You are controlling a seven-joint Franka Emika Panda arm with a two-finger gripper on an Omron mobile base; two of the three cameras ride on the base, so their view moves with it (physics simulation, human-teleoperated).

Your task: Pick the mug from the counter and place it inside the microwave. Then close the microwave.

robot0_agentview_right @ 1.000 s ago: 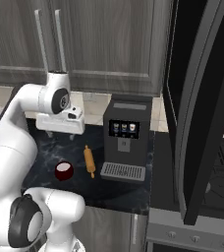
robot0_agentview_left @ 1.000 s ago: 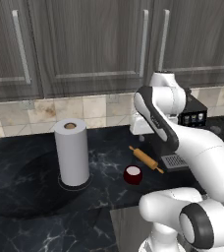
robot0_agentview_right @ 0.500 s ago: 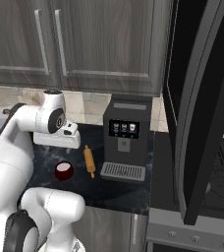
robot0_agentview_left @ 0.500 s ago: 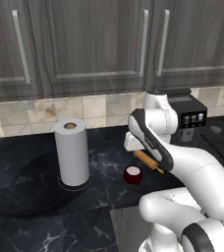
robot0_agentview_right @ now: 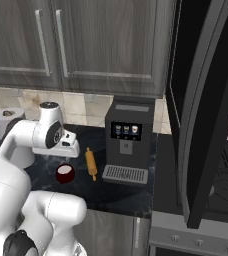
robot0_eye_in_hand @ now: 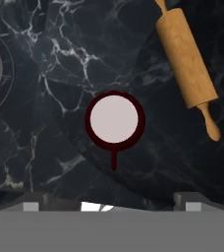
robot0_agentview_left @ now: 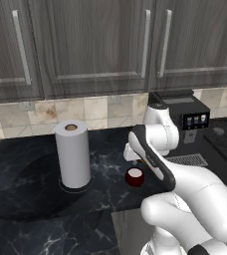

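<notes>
You had the gripper (robot0_eye_in_hand: 109, 205) hanging above the mug (robot0_eye_in_hand: 115, 119), jaws spread wide and holding nothing | mug sat upright on the counter (robot0_eye_in_hand: 60, 64), handle toward the gripper | rolling pin (robot0_eye_in_hand: 187, 59) lay near it, apart | paper towel roll (robot0_agentview_left: 73, 153) stood well off.

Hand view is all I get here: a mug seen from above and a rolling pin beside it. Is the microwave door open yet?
Observer: Yes. In the right base view the microwave door stands swung open, at the right of the coffee machine.
Operator: Anything else on the counter near the mug?
Observer: A paper towel roll stands upright on the counter, apart from the mug, across it from the rolling pin.
Operator: How does the gripper sit?
Observer: The gripper hangs above the mug, jaws open, not touching it.
</notes>
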